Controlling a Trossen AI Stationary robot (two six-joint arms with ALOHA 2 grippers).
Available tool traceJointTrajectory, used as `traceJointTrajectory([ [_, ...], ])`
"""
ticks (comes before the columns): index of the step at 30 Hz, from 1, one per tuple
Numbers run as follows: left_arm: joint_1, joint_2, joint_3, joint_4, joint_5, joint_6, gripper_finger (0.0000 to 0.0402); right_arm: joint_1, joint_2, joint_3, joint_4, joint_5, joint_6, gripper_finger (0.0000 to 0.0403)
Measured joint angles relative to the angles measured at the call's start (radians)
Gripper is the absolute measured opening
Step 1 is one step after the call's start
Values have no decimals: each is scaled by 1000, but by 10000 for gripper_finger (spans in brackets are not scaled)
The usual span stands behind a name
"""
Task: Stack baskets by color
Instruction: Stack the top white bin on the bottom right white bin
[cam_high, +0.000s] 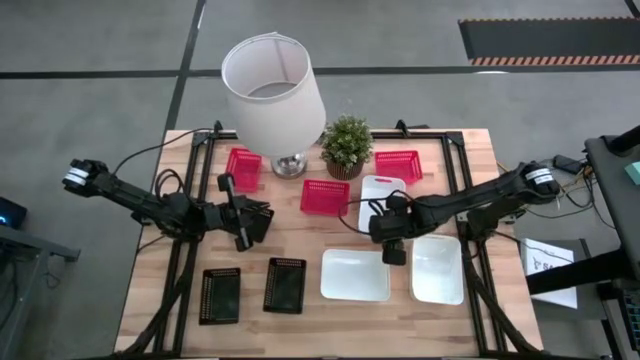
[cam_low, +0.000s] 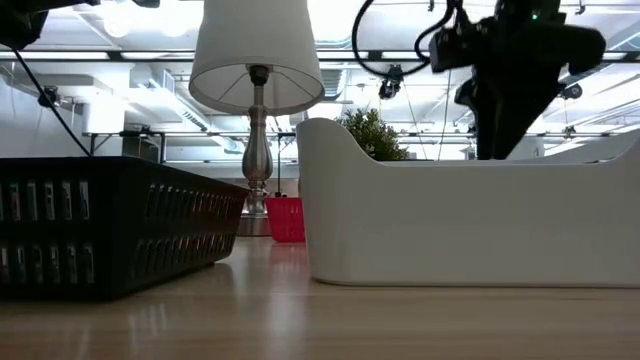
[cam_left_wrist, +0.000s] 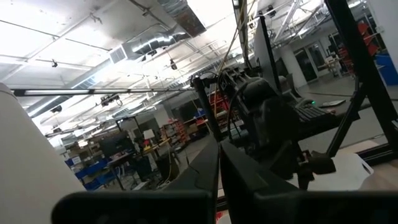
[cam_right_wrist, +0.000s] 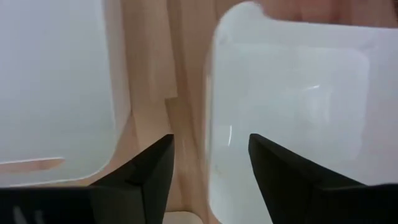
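High view: three white baskets (cam_high: 355, 275) lie on the table's (cam_high: 320, 325) right half, red baskets (cam_high: 325, 197) near the lamp (cam_high: 272, 90), black baskets (cam_high: 285, 285) front-left. Right gripper (cam_high: 394, 252), fingers half open, hovers between white baskets; left gripper (cam_high: 240, 236) is closed, empty.

Three red baskets (cam_high: 325, 197); three white (cam_high: 355, 275); three black (cam_high: 285, 285)

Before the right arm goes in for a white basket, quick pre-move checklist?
1. Right gripper jaws open: ok.
2. Right gripper empty: ok.
3. Jaws straddling one wall of the white basket: ok, rim sits between them.
4. Neighbouring white basket apart from the target: ok, bare wood between.
5. Left gripper parked away over the table's left half: ok.
6. Baskets stacked by colour: not ok, all lie singly.
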Motion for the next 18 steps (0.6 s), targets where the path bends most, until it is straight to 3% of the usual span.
traceJointTrajectory([
  [10, 0, -1, 0, 0, 0, 0, 0, -40, 106, 2, 5, -8, -47, 171],
  [18, 0, -1, 0, 0, 0, 0, 0, -47, 132, 2, 27, -9, -91, 117],
])
